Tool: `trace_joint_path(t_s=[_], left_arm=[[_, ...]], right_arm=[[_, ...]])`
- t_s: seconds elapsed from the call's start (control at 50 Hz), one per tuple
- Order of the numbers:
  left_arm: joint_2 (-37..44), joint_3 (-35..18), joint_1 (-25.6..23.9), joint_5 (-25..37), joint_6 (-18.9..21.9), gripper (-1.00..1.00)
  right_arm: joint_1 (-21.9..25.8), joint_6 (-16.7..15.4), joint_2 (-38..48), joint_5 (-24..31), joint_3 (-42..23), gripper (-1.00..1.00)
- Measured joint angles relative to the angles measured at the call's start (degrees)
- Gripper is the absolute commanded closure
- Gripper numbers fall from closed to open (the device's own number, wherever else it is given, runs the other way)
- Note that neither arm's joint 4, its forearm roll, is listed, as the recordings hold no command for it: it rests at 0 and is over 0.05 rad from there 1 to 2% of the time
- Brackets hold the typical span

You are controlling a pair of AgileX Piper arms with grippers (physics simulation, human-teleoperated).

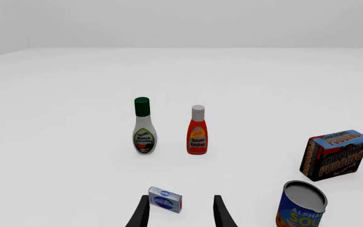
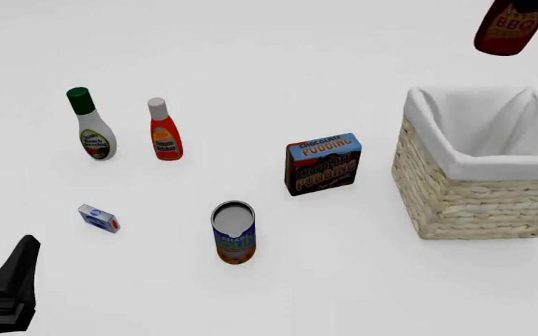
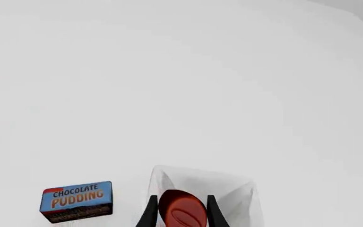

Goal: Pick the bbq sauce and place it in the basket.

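Observation:
The bbq sauce [image 2: 507, 28], a dark reddish-brown bottle with an orange-yellow label, hangs in the air at the top right of the front view, above the far side of the basket [image 2: 475, 203]. In the right wrist view my right gripper [image 3: 181, 213] is shut on the bottle's red cap [image 3: 183, 208], with the basket's white lining [image 3: 238, 194] below it. Only the right gripper's dark fingertips show at the top right edge of the front view. My left gripper [image 1: 180, 215] is open and empty, low at the front left [image 2: 12, 287].
A white ranch bottle with a green cap [image 2: 92, 126] and an orange-red ketchup bottle [image 2: 163, 131] stand at the back left. A chocolate pudding box [image 2: 322, 164], a soup can [image 2: 233, 232] and a small blue box [image 2: 99, 218] lie mid-table.

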Motion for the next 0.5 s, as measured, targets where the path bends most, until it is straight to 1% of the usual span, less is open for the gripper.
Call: trace_joint_path(t_s=[0.5], left_arm=[[0.0,0.0,0.0,0.0,0.0,-1.0]], right_arm=[[-5.84,-0.17,-2.42,-5.12,10.29,1.0]])
